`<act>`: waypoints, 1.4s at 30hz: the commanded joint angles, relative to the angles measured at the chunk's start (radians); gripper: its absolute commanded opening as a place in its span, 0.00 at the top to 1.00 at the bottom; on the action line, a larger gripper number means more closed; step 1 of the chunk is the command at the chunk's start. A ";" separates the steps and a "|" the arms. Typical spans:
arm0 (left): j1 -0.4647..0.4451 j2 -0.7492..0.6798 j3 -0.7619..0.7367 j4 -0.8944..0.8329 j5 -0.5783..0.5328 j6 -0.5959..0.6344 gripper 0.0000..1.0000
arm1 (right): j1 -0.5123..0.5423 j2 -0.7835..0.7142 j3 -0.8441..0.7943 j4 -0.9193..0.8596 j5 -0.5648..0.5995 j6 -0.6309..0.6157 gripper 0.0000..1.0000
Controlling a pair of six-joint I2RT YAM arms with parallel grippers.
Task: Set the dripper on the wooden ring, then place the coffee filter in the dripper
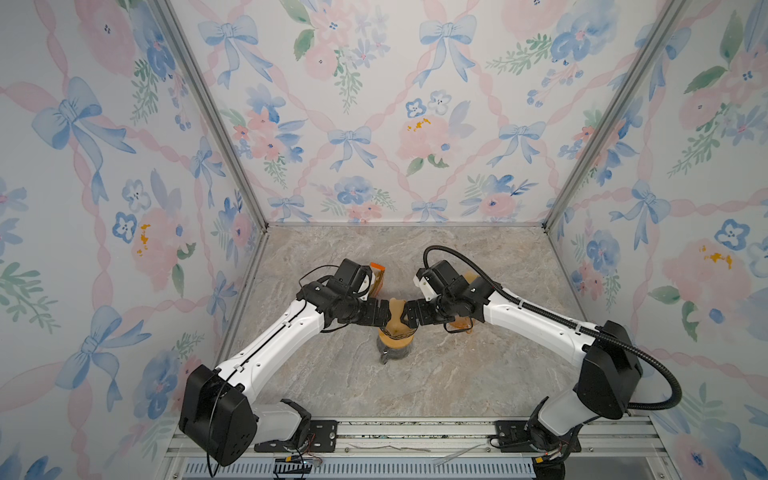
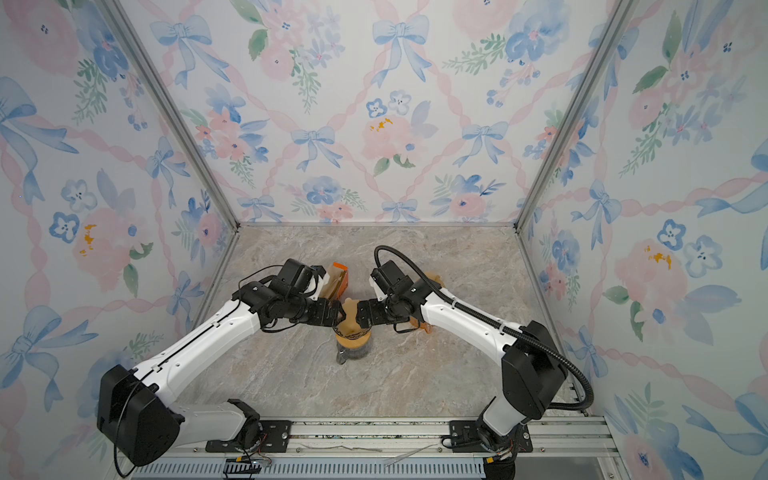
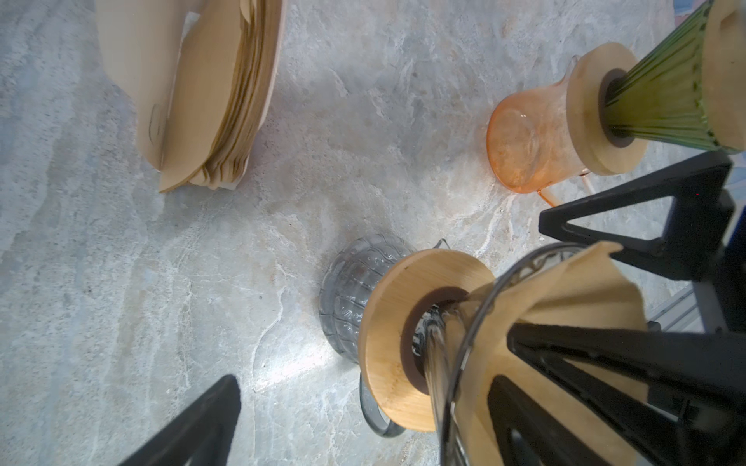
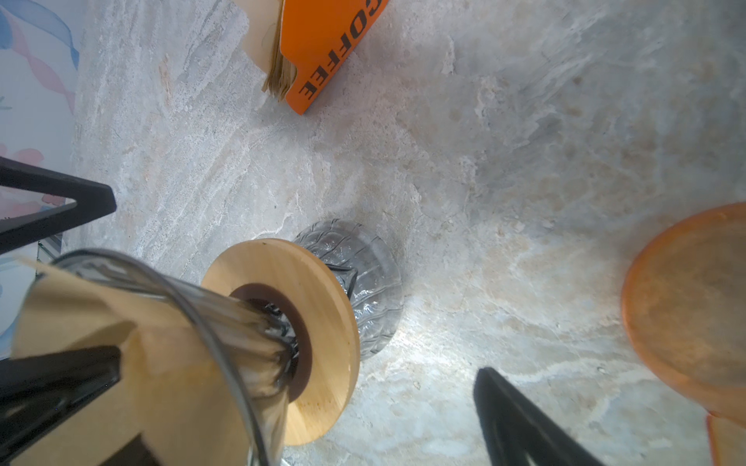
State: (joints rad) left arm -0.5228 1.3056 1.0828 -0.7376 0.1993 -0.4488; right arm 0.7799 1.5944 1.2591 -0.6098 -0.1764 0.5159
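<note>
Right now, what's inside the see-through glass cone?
A brown paper filter sits inside the glass cone, its edge sticking above the rim. The left gripper and right gripper each seem to poke one finger into it. The filter's inside bottom is hidden.

The location is a robot test cell dressed as a home kitchen. Floral wallpaper panels point(image 1: 374, 124) sit between aluminium frame posts point(image 1: 219, 124). The left arm point(image 1: 270, 345) and right arm point(image 1: 540, 324) mount on a slotted front rail point(image 1: 415, 432). A marble-look surface point(image 1: 415, 257) carries a dripper point(image 1: 398, 332).
</note>
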 commanded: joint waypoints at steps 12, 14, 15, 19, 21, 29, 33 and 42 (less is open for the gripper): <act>0.008 0.066 0.036 0.015 -0.037 0.024 0.02 | 0.011 0.032 0.019 -0.047 0.028 -0.011 0.04; 0.009 0.067 0.032 0.016 -0.039 0.026 0.02 | 0.011 0.033 0.015 -0.048 0.029 -0.012 0.04; 0.009 0.066 0.029 0.015 -0.040 0.025 0.02 | 0.011 0.032 0.015 -0.048 0.028 -0.012 0.04; 0.010 0.056 0.017 0.015 -0.046 0.024 0.02 | 0.011 0.031 0.015 -0.047 0.032 -0.011 0.04; 0.007 0.052 0.013 0.016 -0.044 0.024 0.02 | 0.011 0.027 0.014 -0.045 0.035 -0.008 0.04; 0.009 0.033 0.007 0.026 -0.019 0.026 0.02 | 0.012 -0.025 0.014 -0.037 0.040 0.002 0.04; 0.008 0.020 0.006 0.027 -0.017 0.029 0.02 | 0.012 -0.052 0.009 -0.009 0.026 0.009 0.04; 0.008 0.015 0.008 0.026 -0.011 0.026 0.02 | 0.014 -0.045 0.009 -0.009 0.021 0.003 0.04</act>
State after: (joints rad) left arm -0.5220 1.3365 1.0958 -0.7185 0.1768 -0.4454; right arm 0.7853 1.5593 1.2629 -0.6163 -0.1539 0.5167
